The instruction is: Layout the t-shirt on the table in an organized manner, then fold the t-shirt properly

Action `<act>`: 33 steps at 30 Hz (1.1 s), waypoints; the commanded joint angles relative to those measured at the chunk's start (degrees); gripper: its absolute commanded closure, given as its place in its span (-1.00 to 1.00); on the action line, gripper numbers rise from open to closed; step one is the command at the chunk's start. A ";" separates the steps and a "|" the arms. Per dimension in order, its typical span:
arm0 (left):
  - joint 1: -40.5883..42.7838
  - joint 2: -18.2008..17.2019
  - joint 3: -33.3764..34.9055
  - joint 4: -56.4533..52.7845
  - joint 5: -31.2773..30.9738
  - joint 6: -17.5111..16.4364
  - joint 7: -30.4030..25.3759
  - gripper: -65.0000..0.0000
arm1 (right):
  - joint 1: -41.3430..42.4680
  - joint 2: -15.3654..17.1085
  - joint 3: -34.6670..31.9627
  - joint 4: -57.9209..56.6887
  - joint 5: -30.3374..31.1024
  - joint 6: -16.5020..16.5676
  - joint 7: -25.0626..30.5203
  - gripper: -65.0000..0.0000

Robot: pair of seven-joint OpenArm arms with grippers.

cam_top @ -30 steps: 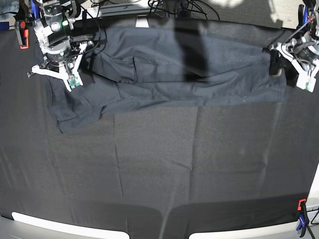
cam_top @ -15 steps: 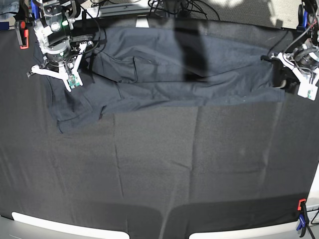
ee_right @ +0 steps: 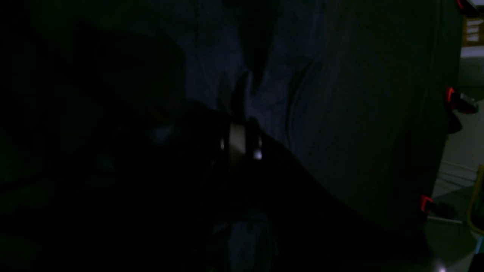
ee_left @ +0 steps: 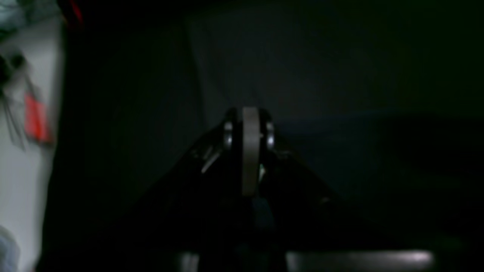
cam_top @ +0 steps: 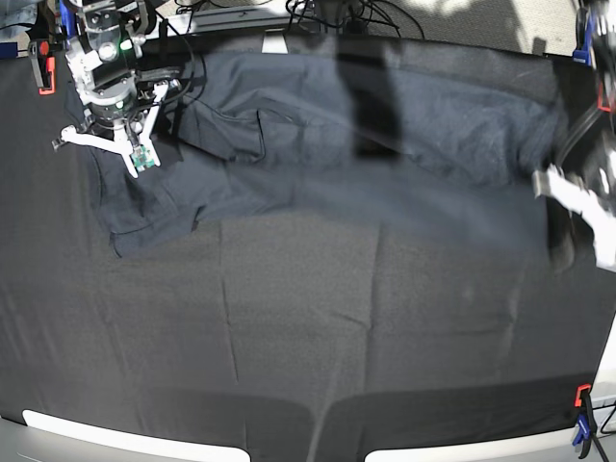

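The dark slate-grey t-shirt (cam_top: 318, 144) lies stretched across the far part of the table (cam_top: 308, 327). At the shirt's left end my right gripper (cam_top: 114, 123) is shut on a pinched fold of the fabric (ee_right: 238, 94), which stands up between its jaws. On the right side of the base view, my left gripper (cam_top: 561, 241) is blurred by motion and shut on the t-shirt's right edge. Its jaws are pressed together (ee_left: 247, 113) with grey cloth (ee_left: 302, 75) around them. The shirt's lower right edge looks smeared and pulled toward the front.
A red clamp (cam_top: 42, 65) grips the table's far left edge. A red and blue clamp (cam_top: 582, 414) sits at the front right corner. Cables (cam_top: 327, 14) lie behind the far edge. Black tablecloth covers the front half.
My left gripper shut on the shirt's right edge and swung toward the front of the table, dragging that side of the shirt with it. The right arm stayed put.
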 commanded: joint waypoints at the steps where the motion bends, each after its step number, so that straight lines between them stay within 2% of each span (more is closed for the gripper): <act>1: -2.08 -0.92 0.87 0.87 -0.85 -0.02 -1.60 1.00 | 0.07 0.72 0.35 1.16 -0.72 -0.90 0.48 1.00; 6: -8.66 -0.90 11.28 -2.56 -0.61 -0.02 -1.90 1.00 | 0.04 0.70 0.35 1.16 -0.72 -0.94 0.46 1.00; 11: -13.25 -0.92 21.05 -10.23 5.75 0.02 -5.46 1.00 | 0.04 0.70 0.35 1.16 -0.72 -2.14 0.44 1.00; 13: -13.88 -0.96 21.35 -10.73 7.54 0.11 -5.46 1.00 | 0.04 0.70 0.35 1.16 -0.70 -2.40 0.46 1.00; 17: -13.68 -2.47 20.04 -9.35 5.88 0.22 -4.57 1.00 | 0.04 0.68 0.35 1.16 -0.70 -2.40 0.42 1.00; 21: -10.91 -7.65 19.76 -7.21 -2.25 0.20 1.73 1.00 | 0.04 0.70 0.35 1.16 -0.70 -2.40 0.44 1.00; 23: -7.61 -10.97 19.76 -5.44 -5.88 0.13 2.54 1.00 | 0.04 0.70 0.35 1.16 -0.70 -2.40 0.44 1.00; 25: -3.63 -13.51 19.76 -3.43 -6.16 -0.24 2.64 1.00 | 0.04 0.68 0.35 1.16 -0.70 -2.40 0.46 1.00; 29: 3.82 -16.17 19.76 0.07 -6.05 -4.13 4.74 1.00 | 0.04 0.70 0.35 1.16 -0.70 -2.40 0.48 1.00; 33: 8.33 -16.33 18.64 1.84 -6.01 -6.99 5.99 1.00 | 0.04 0.72 0.35 1.16 -0.72 -2.40 0.50 1.00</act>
